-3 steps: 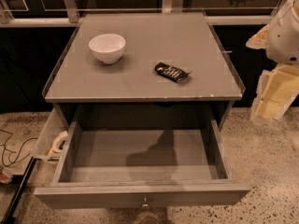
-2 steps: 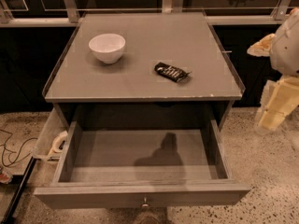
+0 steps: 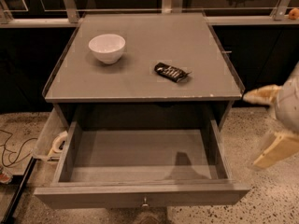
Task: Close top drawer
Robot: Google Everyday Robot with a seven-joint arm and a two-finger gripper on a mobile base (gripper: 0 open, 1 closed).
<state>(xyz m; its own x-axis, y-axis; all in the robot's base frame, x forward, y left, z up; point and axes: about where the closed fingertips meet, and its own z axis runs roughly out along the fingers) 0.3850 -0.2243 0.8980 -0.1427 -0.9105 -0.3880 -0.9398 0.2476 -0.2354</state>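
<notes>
Speckled floor (image 3: 280, 197) at right: pincer (image 3: 261, 127) spread apart, beside pulled-out top drawer (image 3: 93, 198); bowl (image 3: 107, 47) on cabinet (image 3: 140, 85).

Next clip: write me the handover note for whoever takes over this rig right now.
Gripper: open, holding nothing, to the right of the cabinet, clear of it.
Top drawer: pulled far out, nothing inside, knob at front centre.
Done: no closing visible yet.
Left: bring the gripper round to the front panel and push the drawer in.
On top: white bowl, dark snack packet.
</notes>
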